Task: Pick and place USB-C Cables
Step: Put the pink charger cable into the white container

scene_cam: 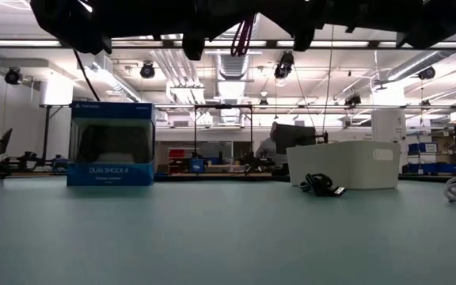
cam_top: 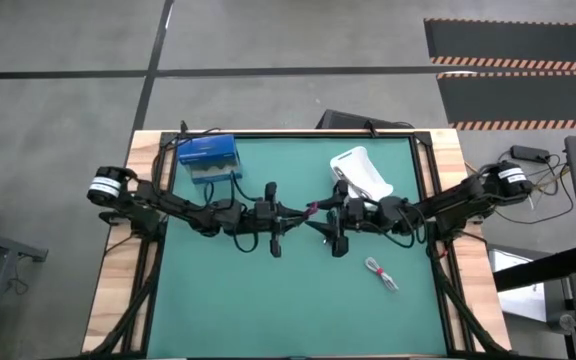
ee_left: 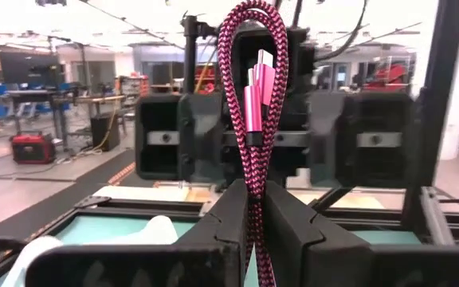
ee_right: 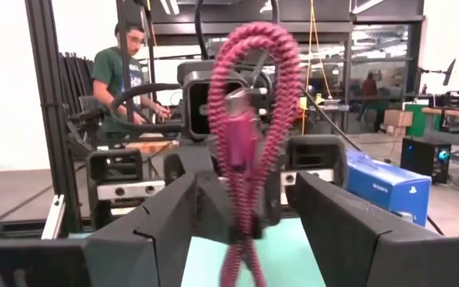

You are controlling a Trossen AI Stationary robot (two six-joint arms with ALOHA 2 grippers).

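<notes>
1. Green mat (cam_top: 268,300) covers the table; blue box (cam_top: 208,155) and white bin (cam_top: 363,175) sit at its far side.
2. Both arms meet high over mat centre.
3. Left gripper (cam_top: 286,213) is clamped on the red cable (ee_left: 253,104), loop standing upright.
4. Right gripper (cam_top: 325,217) faces it, fingers (ee_right: 337,211) spread wide either side of the loop.
5. Silver-grey cable (cam_top: 380,273) lies near right; black cable (scene_cam: 321,185) beside the bin.
</notes>
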